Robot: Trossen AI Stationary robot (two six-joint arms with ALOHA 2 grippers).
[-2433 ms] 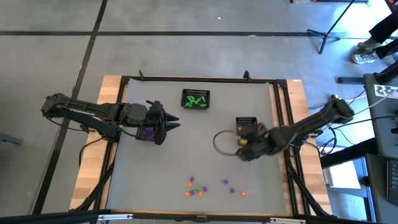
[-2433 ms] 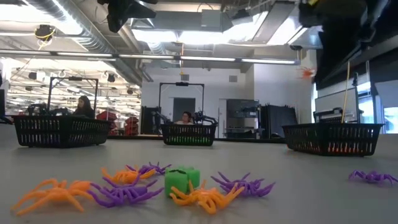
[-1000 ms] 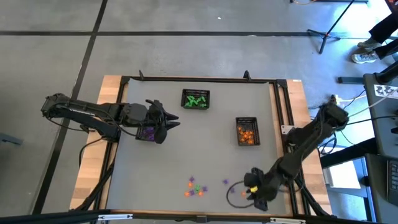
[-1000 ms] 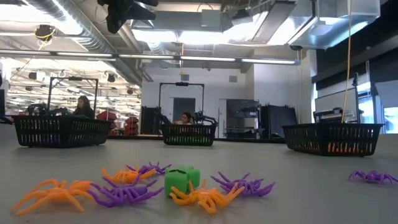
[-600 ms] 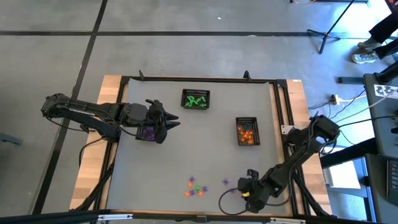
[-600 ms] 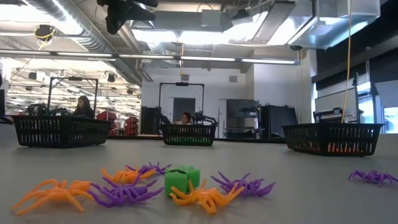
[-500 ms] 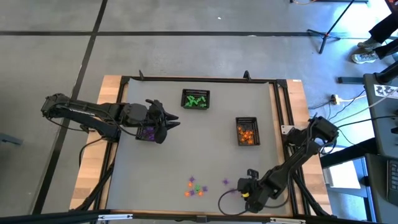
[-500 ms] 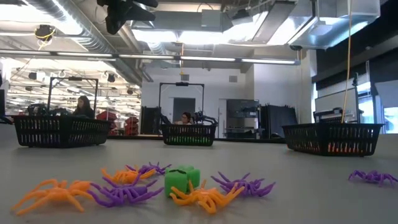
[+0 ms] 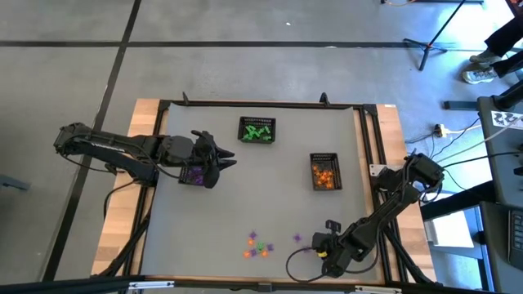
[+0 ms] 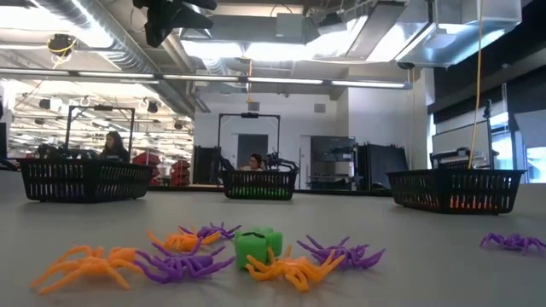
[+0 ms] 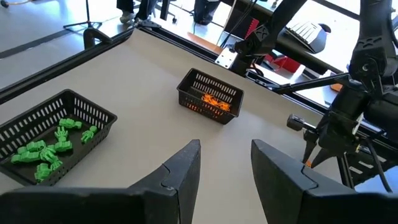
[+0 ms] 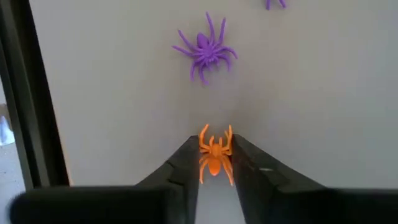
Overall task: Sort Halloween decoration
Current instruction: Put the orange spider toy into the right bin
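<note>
The spiders (image 10: pixel 286 269) look like smooth, slightly glossy moulded plastic. The baskets (image 11: pixel 210 98) are black plastic mesh. The table top (image 9: pixel 245 196) is matt grey, edged with pale bare wood (image 9: pixel 122 216). The gripper fingers (image 12: pixel 183 168) look like matt dark plastic.

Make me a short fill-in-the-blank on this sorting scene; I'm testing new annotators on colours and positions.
1. The right gripper has its fingers on either side of a spider coloured ____.
2. The basket at the far edge of the table holds trinkets coloured ____.
3. The left gripper is above the basket with trinkets coloured ____.
4. In the right wrist view, the spider lying loose beyond the gripper is ____.

Missing words: orange; green; purple; purple
</note>
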